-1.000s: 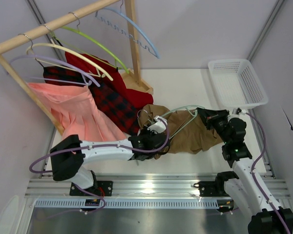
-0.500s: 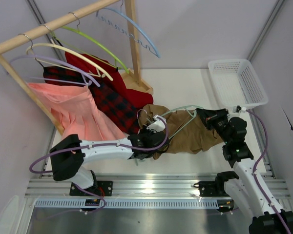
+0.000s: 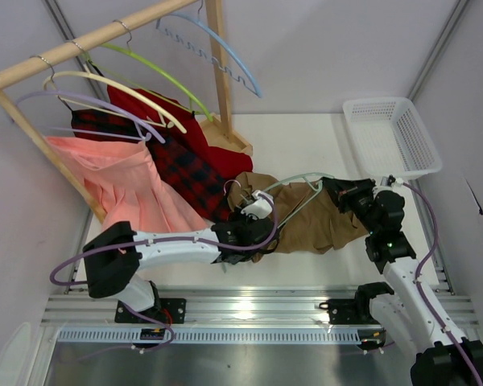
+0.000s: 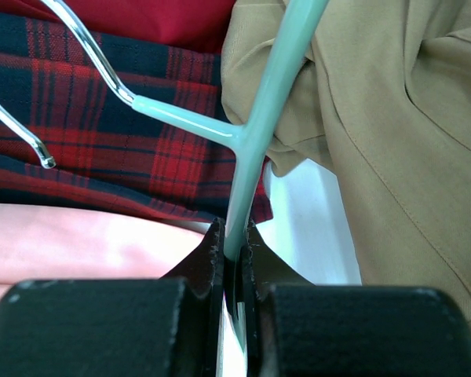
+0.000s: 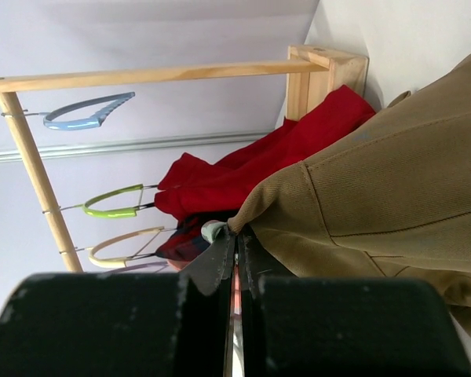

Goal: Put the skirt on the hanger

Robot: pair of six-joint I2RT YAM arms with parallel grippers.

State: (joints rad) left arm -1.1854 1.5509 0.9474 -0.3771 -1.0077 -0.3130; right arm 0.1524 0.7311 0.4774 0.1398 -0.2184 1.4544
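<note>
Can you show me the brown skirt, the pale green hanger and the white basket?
skirt [image 3: 328, 227]: top view, middle of the cloth.
hanger [image 4: 251, 141]: left wrist view, where its stem joins.
basket [image 3: 390, 141]: top view, bare mesh floor.

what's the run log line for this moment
left hand: shut on hanger | right hand: shut on skirt edge | skirt: partly lifted off table

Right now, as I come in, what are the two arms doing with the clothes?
The left pincer is shut on one arm of the pale green hanger, which is held in the air beside the partly lifted tan skirt. The right pincer pinches the skirt's edge close to the hanger's end. The skirt is not yet hung on the hanger.
</note>
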